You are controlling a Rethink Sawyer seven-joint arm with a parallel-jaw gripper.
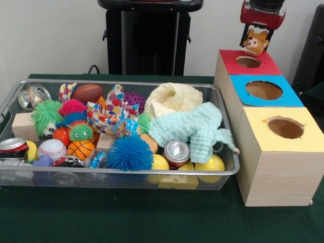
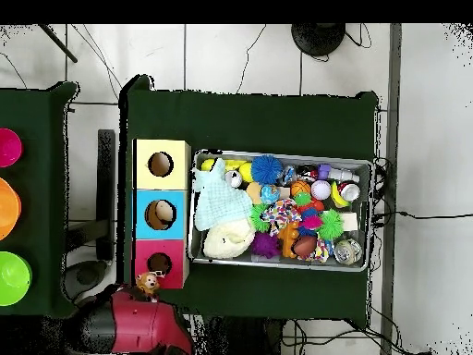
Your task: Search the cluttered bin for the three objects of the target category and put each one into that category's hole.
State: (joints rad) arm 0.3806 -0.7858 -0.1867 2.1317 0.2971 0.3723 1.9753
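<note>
In the front view, the wire mesh bin [image 1: 10,101] fills the left and middle of the green table [image 1: 126,217], and its left rim runs close to the picture's edge. The left half is packed tight: crushed cans [image 1: 31,95], a green spiky ball [image 1: 46,115], a baseball [image 1: 51,149], a small basketball [image 1: 80,149] and a blue spiky ball [image 1: 129,153] all touch one another. Further right, a cream knitted cloth [image 1: 173,97] lies at the back and a pale mint cloth [image 1: 195,129] drapes over the bin's right end (a can [image 1: 176,152] and yellow balls [image 1: 214,163] sit under its front edge).

Just beside the bin's right rim stand three wooden boxes in a row, topped yellow [image 1: 286,127], blue [image 1: 264,90] and red [image 1: 248,62], each with a round hole. The strip of table in front of the bin is bare.

Above the red box's far edge, the gripper [image 1: 256,36] is closed on a small brown teddy bear [image 1: 255,42], which hangs just above and behind the red hole.
</note>
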